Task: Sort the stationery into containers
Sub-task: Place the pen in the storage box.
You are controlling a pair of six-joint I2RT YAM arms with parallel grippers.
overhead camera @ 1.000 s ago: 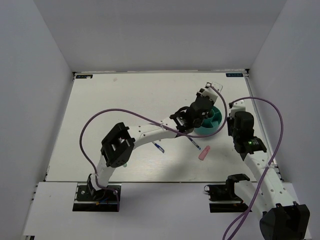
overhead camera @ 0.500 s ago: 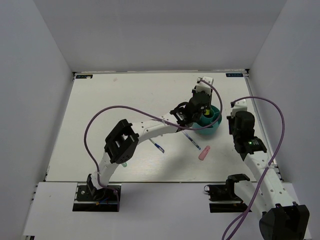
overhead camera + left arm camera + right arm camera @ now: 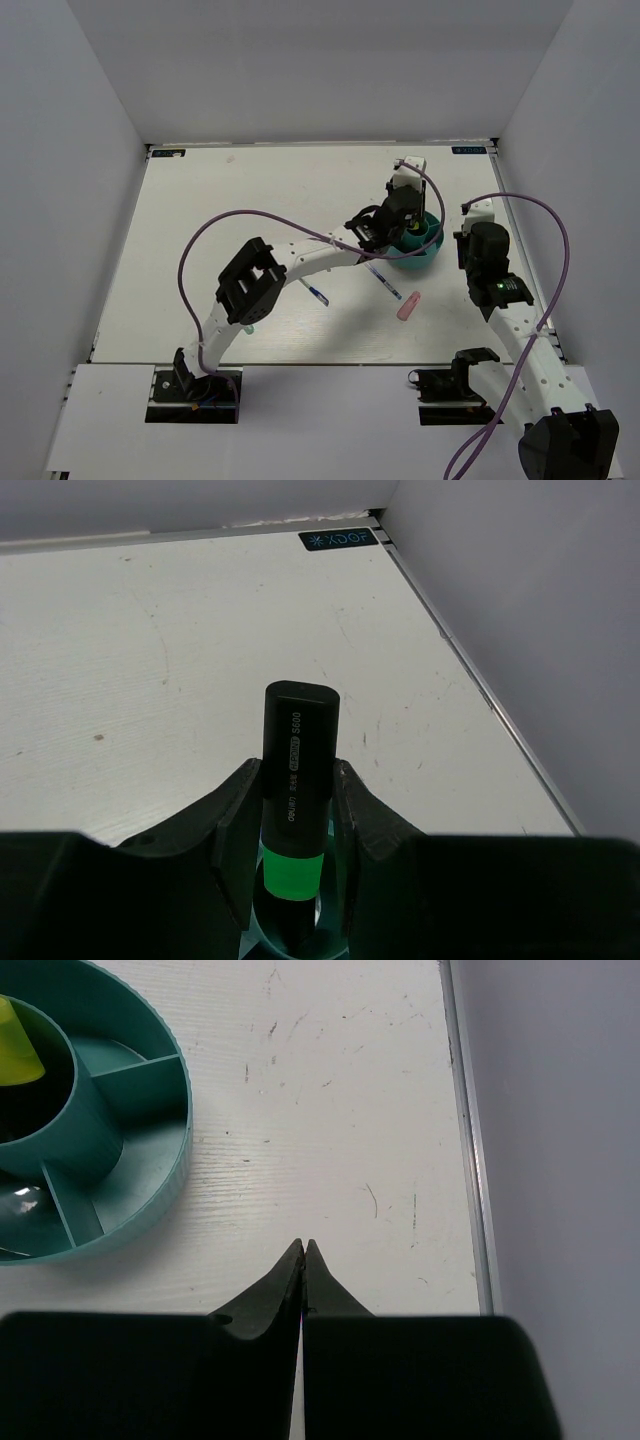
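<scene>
The left gripper (image 3: 295, 772) is closed on a marker (image 3: 298, 730), one finger (image 3: 238, 825) on each side of the barrel. The marker stands almost upright between them. Its body is black with small white print and a green band lower down. Its lower end goes down into the tub (image 3: 262, 942), of which only a little teal shows under the fingers.

In the top view the left arm reaches from its base at the near left across the tabletop (image 3: 220, 200) to the far right. Its elbow is raised in the middle, and its wrist is held nearly level over the tub (image 3: 432, 250).

The tub is round and teal, with a round middle cup and thin walls that divide the outer ring. In the right wrist view a yellow-green tip (image 3: 14, 1052) shows in the middle cup. I cannot tell if it belongs to the marker.

The right gripper (image 3: 302, 1248) is fully closed and holds nothing. It is well above the bare tabletop just beside the tub, near the right wall.

Outside the tub, a blue pen (image 3: 383, 282) lies just near it. A pink piece (image 3: 405, 307) lies beside that pen, and a second blue pen (image 3: 316, 293) lies further left.
</scene>
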